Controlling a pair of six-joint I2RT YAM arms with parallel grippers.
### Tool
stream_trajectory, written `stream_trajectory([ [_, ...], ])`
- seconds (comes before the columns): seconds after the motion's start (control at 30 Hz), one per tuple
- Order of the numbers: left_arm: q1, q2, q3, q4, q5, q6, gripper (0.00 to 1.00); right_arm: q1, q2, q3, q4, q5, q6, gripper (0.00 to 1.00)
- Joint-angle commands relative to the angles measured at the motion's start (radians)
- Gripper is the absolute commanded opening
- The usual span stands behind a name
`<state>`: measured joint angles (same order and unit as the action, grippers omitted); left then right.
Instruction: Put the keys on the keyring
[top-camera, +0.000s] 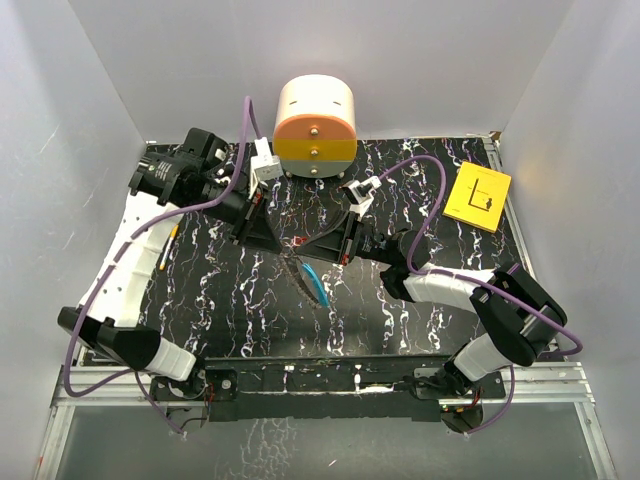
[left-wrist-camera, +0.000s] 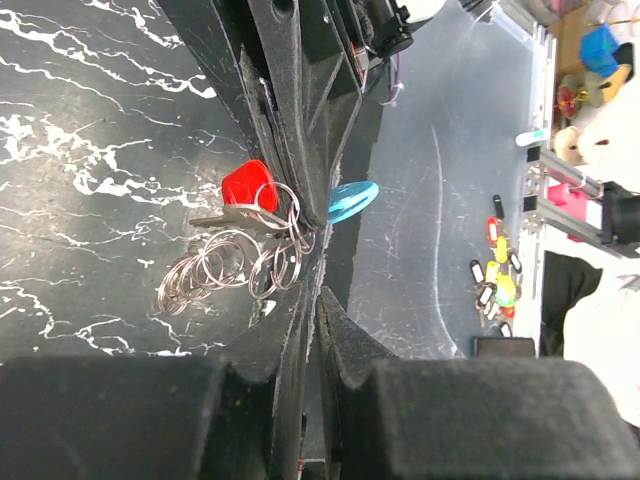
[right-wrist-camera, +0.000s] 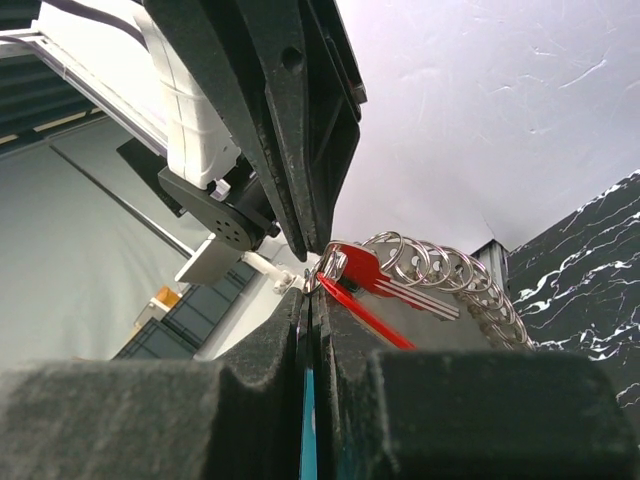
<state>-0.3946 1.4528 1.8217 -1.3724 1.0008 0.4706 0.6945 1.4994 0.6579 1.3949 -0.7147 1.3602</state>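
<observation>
Left tool (left-wrist-camera: 315, 300) and right tool (right-wrist-camera: 308, 300) pressed together tip to tip, both pinching the keyring (left-wrist-camera: 230, 270); red key (left-wrist-camera: 248, 187) right at those tips, above the surface (top-camera: 200, 300).

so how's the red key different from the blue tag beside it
The red-headed key is angular with a metal blade; the blue tag is a long, narrow curved strip, all one colour. The key shows head and blade; the tag is half hidden. Both sit by the chain of silver rings.
</observation>
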Motion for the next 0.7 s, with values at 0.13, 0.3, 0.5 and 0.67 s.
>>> stream_trajectory([
  [0.13, 0.002, 0.007, -0.017, -0.044, 0.122, -0.011, 0.08, 0.003, -0.035, 0.029, 0.129, 0.042, -0.053, 0.08],
  [0.3, 0.002, 0.012, -0.02, -0.044, 0.143, -0.015, 0.12, 0.003, -0.03, 0.029, 0.128, 0.042, -0.055, 0.08],
  [0.5, 0.002, 0.01, -0.041, -0.044, 0.159, -0.018, 0.22, 0.002, -0.025, 0.028, 0.128, 0.048, -0.053, 0.08],
  [0.67, 0.002, 0.006, -0.057, -0.044, 0.164, -0.019, 0.29, 0.003, -0.026, 0.032, 0.119, 0.053, -0.058, 0.08],
])
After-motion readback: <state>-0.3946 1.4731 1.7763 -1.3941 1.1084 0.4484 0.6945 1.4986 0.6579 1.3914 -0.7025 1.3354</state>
